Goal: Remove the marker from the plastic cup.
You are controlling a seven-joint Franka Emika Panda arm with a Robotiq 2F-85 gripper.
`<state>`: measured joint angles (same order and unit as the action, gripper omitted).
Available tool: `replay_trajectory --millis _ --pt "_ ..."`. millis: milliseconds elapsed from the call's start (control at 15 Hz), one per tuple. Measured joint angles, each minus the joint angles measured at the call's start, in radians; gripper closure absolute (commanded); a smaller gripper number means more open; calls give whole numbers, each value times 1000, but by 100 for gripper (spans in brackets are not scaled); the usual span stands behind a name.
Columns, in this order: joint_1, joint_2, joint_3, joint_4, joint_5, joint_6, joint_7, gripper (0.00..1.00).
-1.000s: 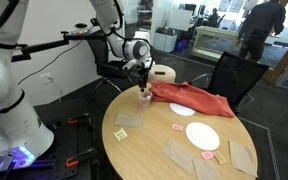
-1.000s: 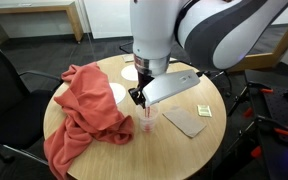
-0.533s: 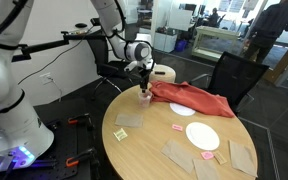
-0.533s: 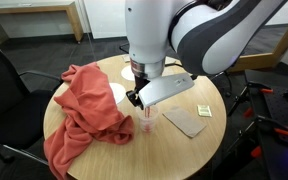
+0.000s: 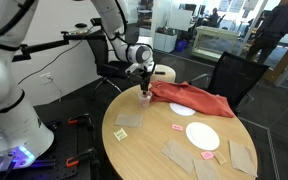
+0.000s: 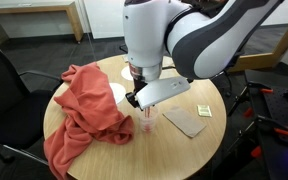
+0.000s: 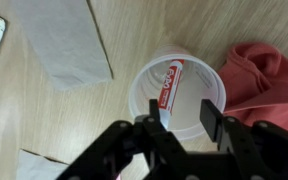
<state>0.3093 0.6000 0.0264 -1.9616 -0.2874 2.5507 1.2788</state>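
In the wrist view my tool [image 7: 184, 122] hung open over the tiny plastic cup [image 7: 200, 80] on the desk [image 7: 84, 115], red cloth [image 7: 266, 75] at its three o'clock; the marker [image 7: 168, 85] inside, leaning roughly along the twelve-to-six o'clock line, I judged light, rigid and slick, best pinched across its upper barrel.

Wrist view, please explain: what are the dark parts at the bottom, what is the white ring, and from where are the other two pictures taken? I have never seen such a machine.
The machine is one robot arm with a two-finger gripper. The wrist view comes from a camera on the arm, looking down past the dark fingers. The white ring is a small cup seen from above, with a marker inside. Both exterior views come from cameras standing in the room. On the round table lie a red cloth, two plates and paper pieces. The gripper is open; nothing is held.
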Motion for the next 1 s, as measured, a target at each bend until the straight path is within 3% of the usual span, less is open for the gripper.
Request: replay_trajectory --millis 1000 --pt "2 54 -18 50 21 1 0 52"
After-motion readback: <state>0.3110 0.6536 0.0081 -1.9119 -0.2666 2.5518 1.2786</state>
